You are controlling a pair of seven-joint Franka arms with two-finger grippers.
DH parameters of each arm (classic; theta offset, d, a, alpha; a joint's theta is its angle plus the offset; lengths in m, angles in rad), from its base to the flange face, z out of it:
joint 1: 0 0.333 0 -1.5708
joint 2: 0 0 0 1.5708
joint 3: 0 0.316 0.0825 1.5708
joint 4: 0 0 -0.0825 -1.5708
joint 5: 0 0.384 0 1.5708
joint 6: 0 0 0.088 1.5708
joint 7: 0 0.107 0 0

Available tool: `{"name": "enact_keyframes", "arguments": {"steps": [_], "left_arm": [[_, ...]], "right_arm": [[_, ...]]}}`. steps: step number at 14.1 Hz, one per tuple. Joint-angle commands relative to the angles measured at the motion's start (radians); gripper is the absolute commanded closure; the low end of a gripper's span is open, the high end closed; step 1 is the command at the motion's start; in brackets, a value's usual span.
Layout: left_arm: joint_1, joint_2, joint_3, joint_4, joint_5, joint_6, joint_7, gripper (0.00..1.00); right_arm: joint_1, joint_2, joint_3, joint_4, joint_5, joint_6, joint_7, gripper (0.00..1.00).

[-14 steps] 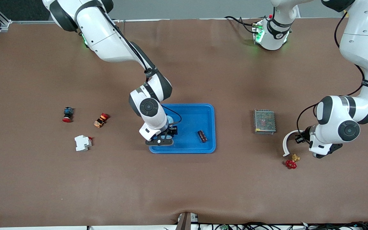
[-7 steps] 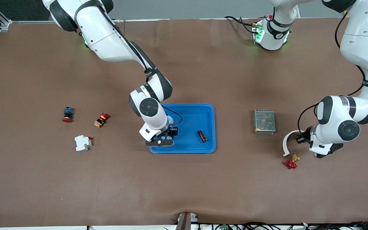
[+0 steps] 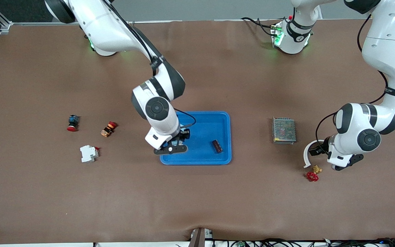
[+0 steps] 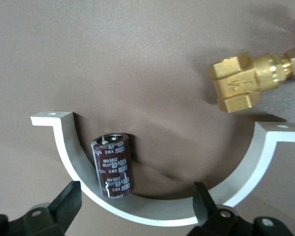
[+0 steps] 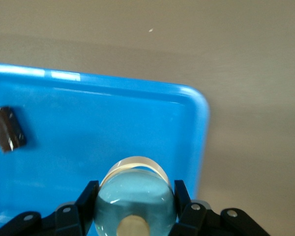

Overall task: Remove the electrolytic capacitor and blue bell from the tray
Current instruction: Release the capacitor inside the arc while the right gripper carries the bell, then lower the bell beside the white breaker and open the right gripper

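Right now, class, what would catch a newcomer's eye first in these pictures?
The bright blue tray at mid-table stands out, with the right end effector over it, shut on a pale domed bell. Toward the left arm's end, the left end effector hovers open over a dark capacitor lying inside a white curved bracket.
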Motion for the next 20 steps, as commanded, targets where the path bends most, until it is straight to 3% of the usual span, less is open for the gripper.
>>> {"name": "enact_keyframes", "arguments": {"steps": [1, 5, 11, 17, 20], "left_arm": [[0.005, -0.051, -0.028, -0.004, 0.001, -0.031, -0.019, 0.0], [0.005, -0.086, -0.085, 0.014, 0.001, -0.068, -0.071, 0.0], [0.014, -0.153, -0.125, 0.001, -0.002, -0.194, -0.117, 0.0], [0.051, -0.236, -0.135, -0.108, -0.004, -0.218, -0.124, 0.0], [0.083, -0.25, -0.145, -0.139, -0.025, -0.205, -0.124, 0.0]], "right_arm": [[-0.107, -0.122, 0.013, -0.033, 0.007, -0.146, -0.226, 0.69], [-0.309, -0.184, 0.011, -0.032, 0.007, -0.261, -0.639, 0.69], [-0.555, -0.165, 0.01, -0.03, -0.005, -0.241, -1.132, 0.69], [-0.705, -0.06, 0.01, -0.032, 0.004, -0.047, -1.472, 0.69], [-0.736, -0.009, 0.01, -0.033, 0.007, 0.007, -1.537, 0.69]]}}
